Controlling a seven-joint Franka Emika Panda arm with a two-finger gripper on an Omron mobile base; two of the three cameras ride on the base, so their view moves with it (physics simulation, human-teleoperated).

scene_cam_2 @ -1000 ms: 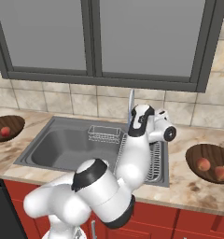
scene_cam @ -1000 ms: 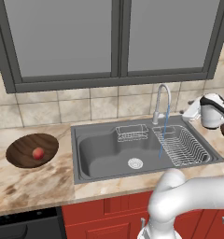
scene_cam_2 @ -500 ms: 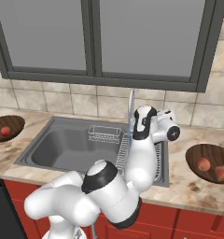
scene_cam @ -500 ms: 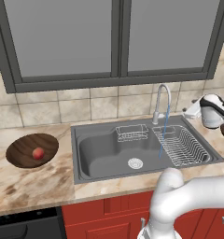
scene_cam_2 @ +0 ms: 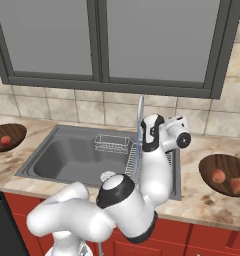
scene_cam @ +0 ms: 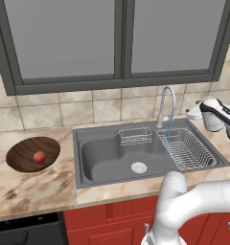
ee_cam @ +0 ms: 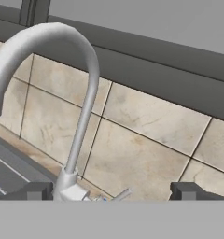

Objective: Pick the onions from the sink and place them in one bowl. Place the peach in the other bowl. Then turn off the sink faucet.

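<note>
At the back of the sink (scene_cam: 107,160), in the left base view, the sink faucet (scene_cam: 166,106) runs water into the sink; the peach (scene_cam: 39,157) lies in the other bowl (scene_cam: 21,160), far left of the faucet.

From the right base view, two onions (scene_cam_2: 218,175) rest in one bowl (scene_cam_2: 212,170), right of the faucet.

At the hand view, the gripper (ee_cam: 111,190) stands spread, holding nothing. The lever (ee_cam: 119,194), just right of the faucet base, looks rigid, slick and thin; push near its tip.
</note>
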